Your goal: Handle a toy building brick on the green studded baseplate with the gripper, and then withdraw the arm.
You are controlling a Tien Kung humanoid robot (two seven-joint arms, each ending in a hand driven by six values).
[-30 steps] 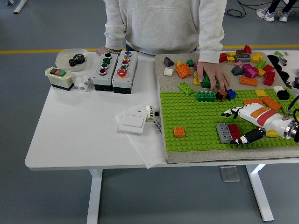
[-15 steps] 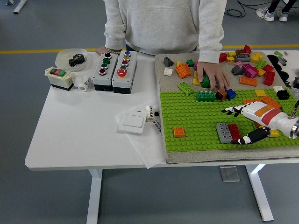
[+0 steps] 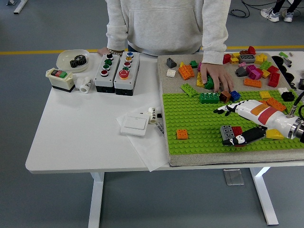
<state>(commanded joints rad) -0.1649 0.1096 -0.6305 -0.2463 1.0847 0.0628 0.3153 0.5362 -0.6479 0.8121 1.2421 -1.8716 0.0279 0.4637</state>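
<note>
1. Your right hand (image 3: 247,124) comes in from 3 o'clock and sits low over the green studded baseplate (image 3: 199,124). The left arm is out of view.
2. The target reads as the grey brick (image 3: 227,132) with a red brick (image 3: 237,131) touching its 3 o'clock side, both seated on the baseplate near the middle of its 6 o'clock edge.
3. State of the fingers (image 3: 223,110): spread and pointing to 9 o'clock, passing above the pair on its 12 o'clock side. The thumb (image 3: 242,138) lies along the 6 o'clock side, raised above the bricks and hiding part of them. The bricks sit below the hand, and no closed grasp shows; treat the hand as holding nothing.
4. Handling, as a judgement: hard plastic, light, stiff, not fragile. The smooth side walls will slip under a glancing pinch. The studs hold a seated brick, so expect resistance on lifting and a sudden release.
5. Take hold on opposite side walls, 12 and 6 o'clock, low on the body, not on the studded top.
6. A person's hand (image 3: 216,78) rests on loose bricks at 12 o'clock, just beyond the baseplate on the surface (image 3: 85,133). Keep your withdrawal path toward 3 o'clock.
</note>
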